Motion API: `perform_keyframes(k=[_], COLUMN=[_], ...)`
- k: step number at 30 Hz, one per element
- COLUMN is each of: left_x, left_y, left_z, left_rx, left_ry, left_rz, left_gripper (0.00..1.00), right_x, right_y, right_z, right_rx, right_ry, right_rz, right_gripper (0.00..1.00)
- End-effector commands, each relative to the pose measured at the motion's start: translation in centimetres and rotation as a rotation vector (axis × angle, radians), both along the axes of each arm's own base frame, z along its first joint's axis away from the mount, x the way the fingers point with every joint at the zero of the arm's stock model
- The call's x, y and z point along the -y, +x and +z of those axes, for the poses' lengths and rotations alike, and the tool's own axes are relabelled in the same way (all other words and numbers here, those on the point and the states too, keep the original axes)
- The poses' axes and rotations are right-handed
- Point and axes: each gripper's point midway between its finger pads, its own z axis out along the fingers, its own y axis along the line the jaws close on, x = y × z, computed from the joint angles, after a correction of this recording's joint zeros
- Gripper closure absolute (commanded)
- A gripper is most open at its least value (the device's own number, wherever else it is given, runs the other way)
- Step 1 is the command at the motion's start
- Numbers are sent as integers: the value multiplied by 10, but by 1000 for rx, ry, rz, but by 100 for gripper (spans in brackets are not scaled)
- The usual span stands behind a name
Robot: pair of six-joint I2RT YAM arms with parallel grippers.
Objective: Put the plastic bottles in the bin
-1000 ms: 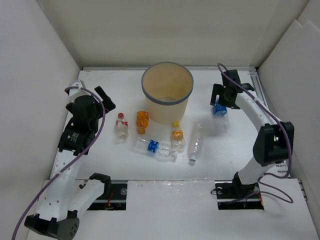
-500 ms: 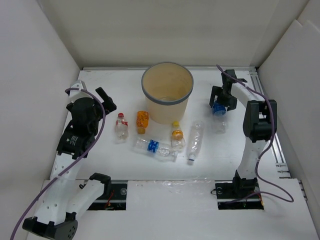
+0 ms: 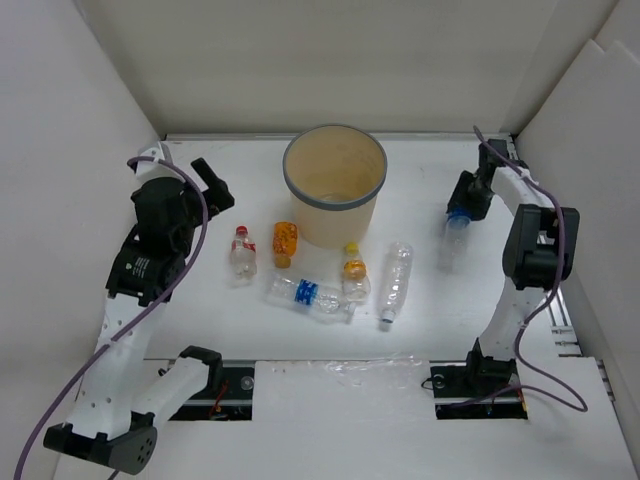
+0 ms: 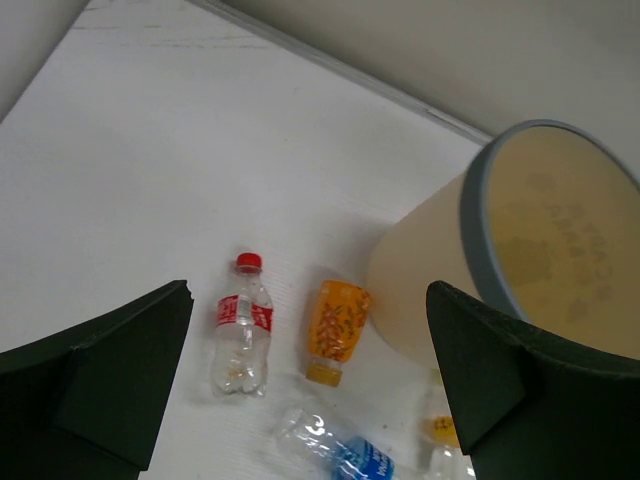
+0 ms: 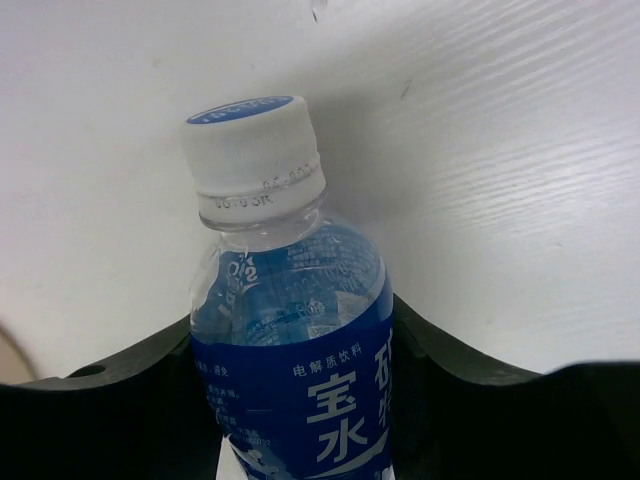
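The tan bin [image 3: 335,195] with a grey rim stands at the back centre. In front of it lie a red-capped bottle [image 3: 241,254], a short orange bottle [image 3: 285,243], a blue-labelled bottle [image 3: 308,295], an orange-capped bottle [image 3: 354,275] and a clear bottle [image 3: 394,283]. My right gripper [image 3: 466,205] is shut on another blue-labelled bottle [image 3: 452,242] right of the bin; in the right wrist view its blue-labelled body [image 5: 290,300] sits tight between both fingers of that gripper [image 5: 300,410]. My left gripper [image 3: 210,186] hangs open left of the bin, above the red-capped bottle [image 4: 243,330] and the orange bottle [image 4: 335,320].
White walls close in the table on the left, back and right. A metal rail [image 3: 515,170] runs along the right edge close to my right arm. In the left wrist view the bin's rim [image 4: 478,235] lies to the right of my open fingers.
My right gripper has closed on the blue-labelled bottle and shifted right, away from the bin, with it. My left gripper has risen a little and stays open.
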Motion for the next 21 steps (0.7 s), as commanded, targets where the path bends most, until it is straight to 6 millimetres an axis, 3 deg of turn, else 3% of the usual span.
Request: perform_keyframes(k=[1,3,4,5,6,7,9,10,11,15,17,18,20,21], left_x=[31,59,70,82,107,118,139,149,156,178,185,185,188,189], left_y=[2,2,2,1,0,-5,-4,-15,-16,-31,-32,-32,-32,-31], left_z=[55,83,88,97,98,110,119,124,126,133,131,134,133,130], left_rx=[120,175,181,200,188,208,244,264,269,312,320,337,348,333], left_ry=[-36,-56,-45,-46,-70,-84,-93,-106,-128,-189,-216,-210,-208,-221], left_rz=[-181,-343,-415,-488,-634,-704,-835,-923,-962,-1146,-1199,-1201,-1232,-1230], left_gripper=[0,0,0,0,0,0,0,0,0,0,0,0,0,0], right_x=[-6,-12,-21,-28,-36,-52,-100,-123,-166,-249,-277,-296,-323,-341], right_y=[20,18,17,14,11,10,-2,-9,-20,-76,-92,-108,-106,-116], right_z=[90,137,156,194,213,234,290,309,343,426,445,465,467,468], right_rx=[238,337,374,459,503,558,714,769,872,1101,1137,1168,1159,1130], right_ry=[21,17,15,20,22,60,139,197,316,596,680,730,775,826], right_rz=[1,8,17,20,39,63,189,247,366,612,694,746,794,831], right_gripper=[100,100,100,100,100,100,100,100,100,100,100,100,100,100])
